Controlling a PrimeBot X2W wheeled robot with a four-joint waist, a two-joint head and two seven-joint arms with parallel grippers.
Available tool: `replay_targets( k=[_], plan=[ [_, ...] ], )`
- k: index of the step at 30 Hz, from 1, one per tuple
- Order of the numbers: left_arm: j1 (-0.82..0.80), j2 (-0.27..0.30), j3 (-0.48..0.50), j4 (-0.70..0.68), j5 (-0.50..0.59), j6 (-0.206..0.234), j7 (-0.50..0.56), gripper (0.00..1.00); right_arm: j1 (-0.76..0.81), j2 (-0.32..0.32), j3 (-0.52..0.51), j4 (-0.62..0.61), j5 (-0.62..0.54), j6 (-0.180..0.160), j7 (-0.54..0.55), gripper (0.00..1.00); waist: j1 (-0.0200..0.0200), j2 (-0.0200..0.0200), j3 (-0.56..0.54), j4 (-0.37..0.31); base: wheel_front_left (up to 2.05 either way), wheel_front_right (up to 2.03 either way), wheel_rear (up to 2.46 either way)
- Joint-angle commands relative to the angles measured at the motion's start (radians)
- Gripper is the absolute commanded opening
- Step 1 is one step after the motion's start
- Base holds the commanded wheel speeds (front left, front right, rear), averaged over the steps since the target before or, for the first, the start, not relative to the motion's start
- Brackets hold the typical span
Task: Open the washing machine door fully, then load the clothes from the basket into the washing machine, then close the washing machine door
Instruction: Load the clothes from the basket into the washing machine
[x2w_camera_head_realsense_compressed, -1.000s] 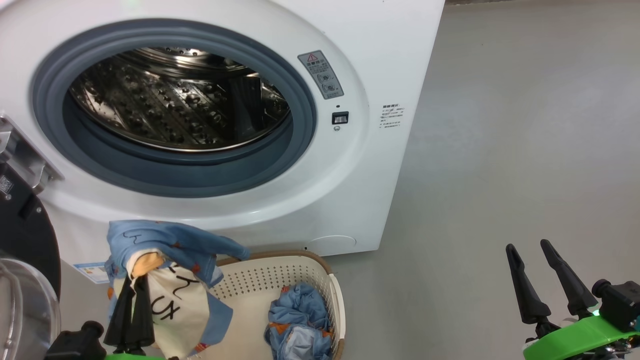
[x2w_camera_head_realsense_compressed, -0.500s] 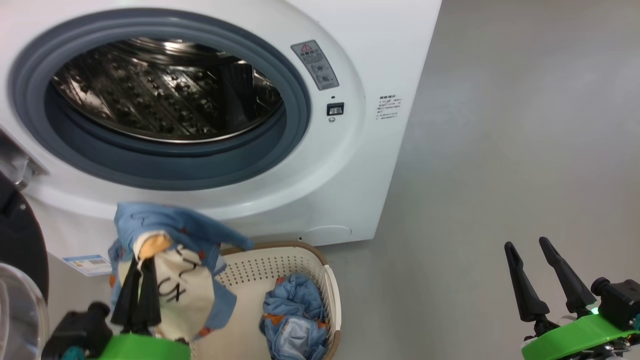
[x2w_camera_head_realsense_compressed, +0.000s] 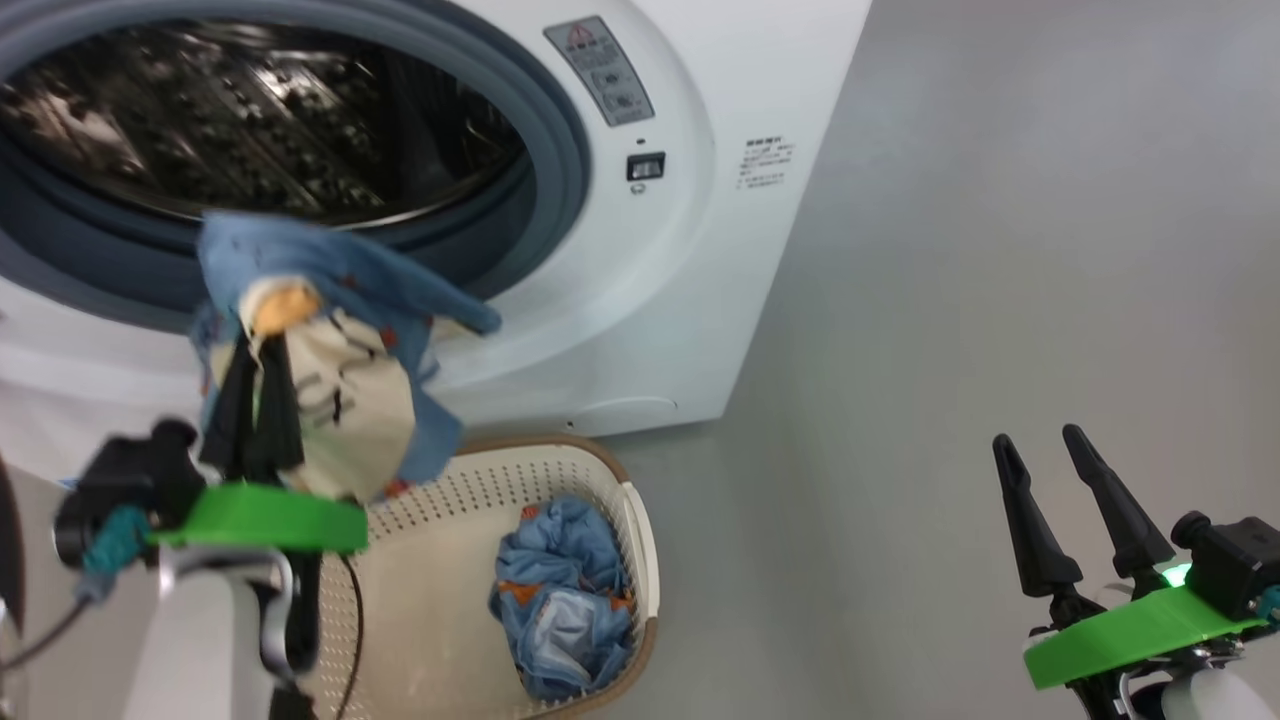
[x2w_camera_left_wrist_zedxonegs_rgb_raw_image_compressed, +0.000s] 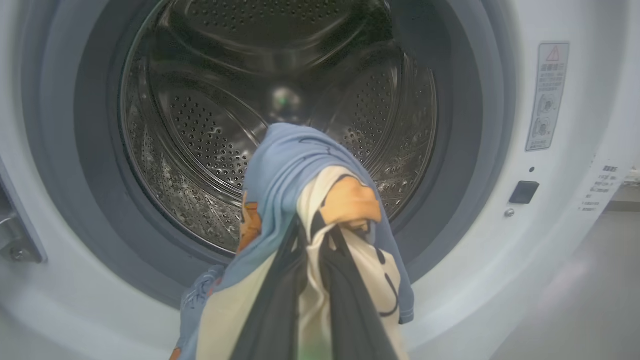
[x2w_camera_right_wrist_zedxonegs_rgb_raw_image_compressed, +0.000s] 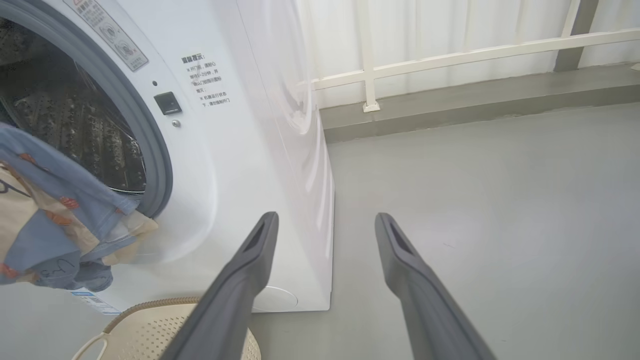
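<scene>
We note a grey warning label (x2w_camera_right_wrist_zedxonegs_rgb_raw_image_compressed: 107, 32) with a red triangle on the washer (x2w_camera_head_realsense_compressed: 640, 300) front, right of the opening; its small print is unreadable. Beside it is a black text block (x2w_camera_right_wrist_zedxonegs_rgb_raw_image_compressed: 206, 80) headed 温馨提示; the lines below are too small. There are black strokes on the cream cloth (x2w_camera_head_realsense_compressed: 350, 400), which is folded and not legible.

washing machine (x2w_camera_head_realsense_compressed: 720, 300) cut off top, left; basket (x2w_camera_head_realsense_compressed: 520, 475) — partly hidden
</scene>
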Motion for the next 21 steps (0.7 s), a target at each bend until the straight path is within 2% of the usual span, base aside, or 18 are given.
replay_targets(
  k=[1, 8, 21],
  plan=[
    [-0.066, 0.031, 0.036, 0.003, 0.013, -0.001, -0.009, 0.0, -0.026, -0.009, 0.024, -0.024, -0.013, 0.005, -0.008, 1.0, -0.0001, -0.0001, 0.045, -0.023, 0.0, 0.0, 0.0],
    [-0.251, 0.066, 0.042, 0.131, 0.036, 0.001, -0.009, 0.0, -0.074, 0.007, 0.03, -0.025, -0.009, 0.005, -0.008, 1.0, -0.0001, -0.0001, 0.124, -0.05, 0.0, 0.0, 0.0],
    [-0.548, 0.132, 0.037, 0.436, 0.073, 0.036, -0.009, 0.0, -0.146, 0.034, 0.057, -0.029, -0.005, 0.005, -0.008, 1.0, -0.0001, -0.0001, 0.225, -0.105, 0.0, 0.0, 0.0]
  ],
)
